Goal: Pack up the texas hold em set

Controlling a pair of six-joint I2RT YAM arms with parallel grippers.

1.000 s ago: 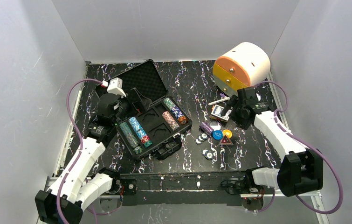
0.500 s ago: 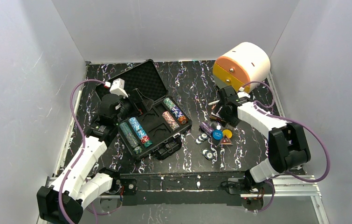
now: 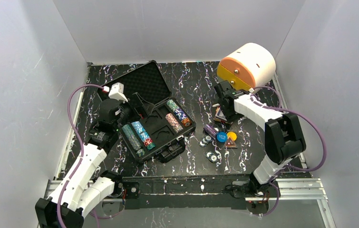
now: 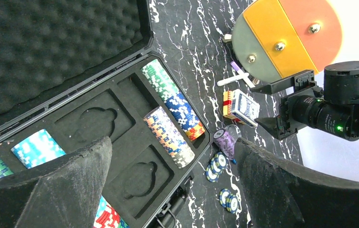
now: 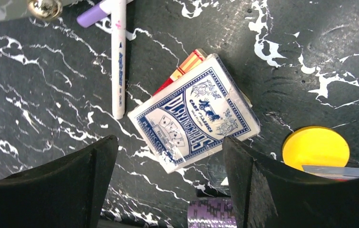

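The black foam-lined case (image 3: 156,88) lies open at centre left, with rows of poker chips (image 3: 138,135) in its slots (image 4: 170,133). My left gripper (image 3: 130,110) hovers over the case, open and empty (image 4: 172,156). A blue card deck (image 5: 194,130) lies on a red deck (image 5: 187,66) on the table. My right gripper (image 5: 170,140) is open and empty just above the decks (image 3: 222,114). A purple chip stack (image 3: 210,129), loose blue chips (image 3: 207,140) and the blue (image 3: 221,137) and yellow (image 3: 232,136) discs lie nearby.
An orange, yellow and white drum-shaped box (image 3: 246,66) stands at the back right. A white and purple pen (image 5: 118,57) lies beside the decks. A dark triangular marker (image 3: 230,143) and more blue chips (image 3: 211,156) lie nearer the front. White walls enclose the table.
My right arm has swung its gripper left and back, from beside the decks to directly over them. My left gripper has shifted slightly over the case.
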